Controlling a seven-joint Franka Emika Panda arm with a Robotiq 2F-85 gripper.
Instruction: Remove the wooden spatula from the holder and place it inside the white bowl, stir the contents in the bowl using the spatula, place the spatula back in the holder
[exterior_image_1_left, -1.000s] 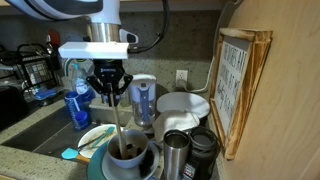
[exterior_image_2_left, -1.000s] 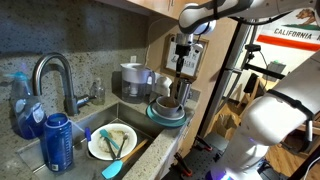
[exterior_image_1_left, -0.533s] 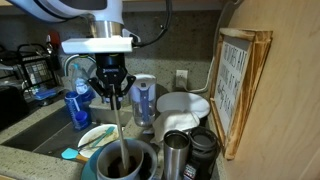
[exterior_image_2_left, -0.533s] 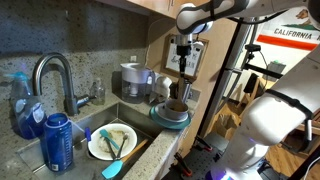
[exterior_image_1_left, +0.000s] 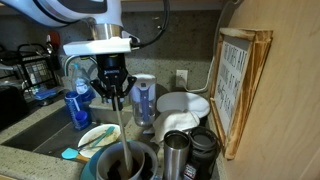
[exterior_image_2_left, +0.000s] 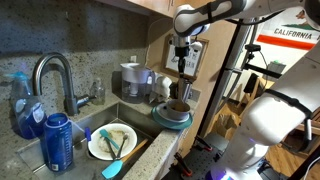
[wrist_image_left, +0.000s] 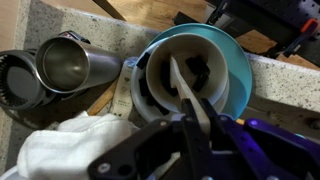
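My gripper (exterior_image_1_left: 113, 93) is shut on the top of the wooden spatula (exterior_image_1_left: 122, 125), which hangs upright with its tip inside the white bowl (exterior_image_1_left: 128, 162). The bowl is greyish-white, dark inside, and sits on a teal plate (wrist_image_left: 236, 72). In the wrist view the spatula (wrist_image_left: 188, 88) runs from my jaws (wrist_image_left: 196, 128) down into the bowl (wrist_image_left: 152, 88). The steel holder (exterior_image_1_left: 176, 153) stands empty just beside the bowl; it also shows in the wrist view (wrist_image_left: 68, 62). The gripper (exterior_image_2_left: 181, 58) and bowl (exterior_image_2_left: 176, 110) show in both exterior views.
A black mug (exterior_image_1_left: 203, 150) stands beside the holder. A shiny white dish (exterior_image_1_left: 181, 103) and a framed sign (exterior_image_1_left: 240, 85) stand behind. The sink holds a white plate (exterior_image_2_left: 112, 142) with a teal-handled utensil, a blue bottle (exterior_image_2_left: 58, 140) and a faucet (exterior_image_2_left: 52, 78). A white cloth (wrist_image_left: 70, 150) lies near the bowl.
My gripper has moved a little with the spatula, whose tip stays in the bowl. The bowl and teal plate have shifted slightly in the exterior views.
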